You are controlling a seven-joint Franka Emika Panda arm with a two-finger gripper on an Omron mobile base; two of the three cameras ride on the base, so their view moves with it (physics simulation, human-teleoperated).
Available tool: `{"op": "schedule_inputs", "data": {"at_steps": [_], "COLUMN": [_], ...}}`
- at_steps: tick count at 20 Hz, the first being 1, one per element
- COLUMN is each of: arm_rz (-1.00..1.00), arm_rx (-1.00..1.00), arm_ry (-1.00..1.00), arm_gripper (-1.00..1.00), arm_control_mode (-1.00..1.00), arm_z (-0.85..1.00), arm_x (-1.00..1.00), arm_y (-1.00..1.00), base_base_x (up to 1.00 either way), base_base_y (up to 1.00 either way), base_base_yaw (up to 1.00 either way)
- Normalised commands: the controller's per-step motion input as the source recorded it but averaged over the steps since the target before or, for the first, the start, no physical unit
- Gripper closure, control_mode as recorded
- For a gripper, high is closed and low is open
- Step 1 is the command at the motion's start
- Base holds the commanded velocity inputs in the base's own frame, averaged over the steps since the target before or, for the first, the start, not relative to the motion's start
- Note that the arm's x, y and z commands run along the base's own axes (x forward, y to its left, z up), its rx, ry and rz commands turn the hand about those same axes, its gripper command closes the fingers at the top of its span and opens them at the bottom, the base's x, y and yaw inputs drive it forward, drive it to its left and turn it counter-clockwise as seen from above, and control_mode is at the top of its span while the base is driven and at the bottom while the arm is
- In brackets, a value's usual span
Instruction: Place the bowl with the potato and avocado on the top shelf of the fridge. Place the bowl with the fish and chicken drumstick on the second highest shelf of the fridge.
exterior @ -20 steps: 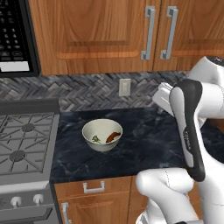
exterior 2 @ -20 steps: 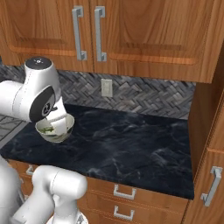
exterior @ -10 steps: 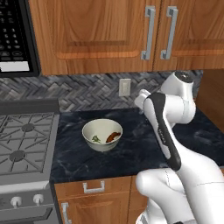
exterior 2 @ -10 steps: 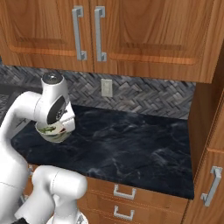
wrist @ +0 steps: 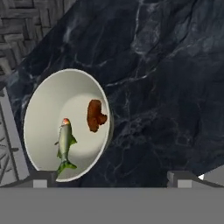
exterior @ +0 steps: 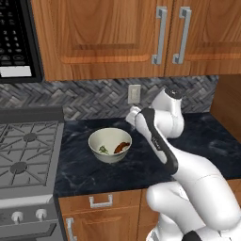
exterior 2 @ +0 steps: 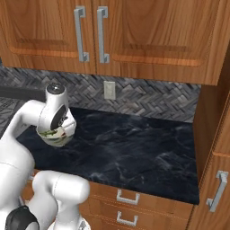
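One dark marble desk runs under your wooden cabinets, w/ the gas stove at its left end. On the desk, near the stove, sits the cream bowl. Inside it you've got the chicken drumstick & the fish, lying side by side, just apart. Jaws stand wide apart above the desk, bowl off to one side, nothing held.

Bowl, right base view: largely hidden behind the arm, contents unresolvable. Hand view: bowl near rim masked beside one fingertip; fingertips cropped below.
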Motion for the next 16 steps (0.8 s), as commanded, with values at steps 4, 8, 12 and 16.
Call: {"op": "schedule_inputs", "data": {"at_steps": [4, 8, 12, 16], "arm_rz": [0.09, 0.01, 0.00, 0.00], "arm_rx": [0.00, 0.00, 0.00, 0.00], "arm_ry": [0.02, 0.02, 0.01, 0.00], "arm_gripper": [-1.00, -1.00, -1.00, -1.00], "arm_control_mode": [-1.00, -1.00, -1.00, -1.00], "arm_z": [-0.57, -0.54, -0.48, -0.28], "arm_x": [0.38, 0.26, 0.42, 0.55], "arm_y": [0.36, 0.04, 0.07, 0.26], "base_base_x": [0.00, 0.00, 0.00, 0.00], "base_base_y": [0.00, 0.00, 0.00, 0.00], "base_base_yaw": [0.00, 0.00, 0.00, 0.00]}}
